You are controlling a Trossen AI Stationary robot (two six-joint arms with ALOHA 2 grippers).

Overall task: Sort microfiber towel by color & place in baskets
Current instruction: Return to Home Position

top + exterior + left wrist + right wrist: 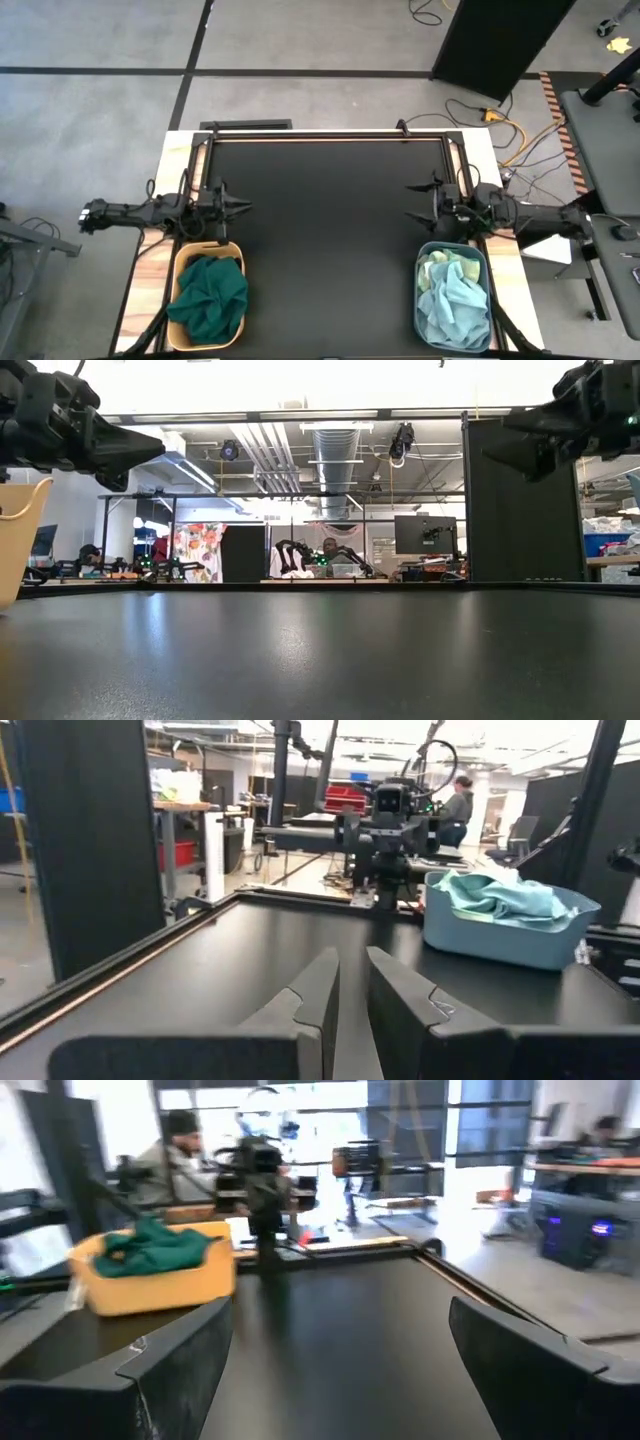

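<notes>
Dark green towel (210,295) heaped in the orange-yellow basket (206,245) at 7 o'clock on the black table (330,250), filling it to the rim and hiding whatever lies beneath. Light blue towel (460,305) and pale yellow-green towel (440,265) bunched together in the grey-blue basket (452,245) at 5 o'clock, mounded a little above its wall. No loose cloth in sight on the tabletop. Left gripper (238,207) at 9 o'clock, just beyond the orange-yellow basket's far end, fingers pressed nearly together on nothing. Right gripper (414,203) at 3 o'clock, just beyond the grey-blue basket, fingers spread wide and empty. Judged done as to sorting, with only the retreat to rest left. Likely risks from here: a spread finger or a wrist clipping a basket rim on a low swing, nudging the tub or dragging a mounded cloth over the edge; possibly also a wrongly sorted cloth buried out of sight.
</notes>
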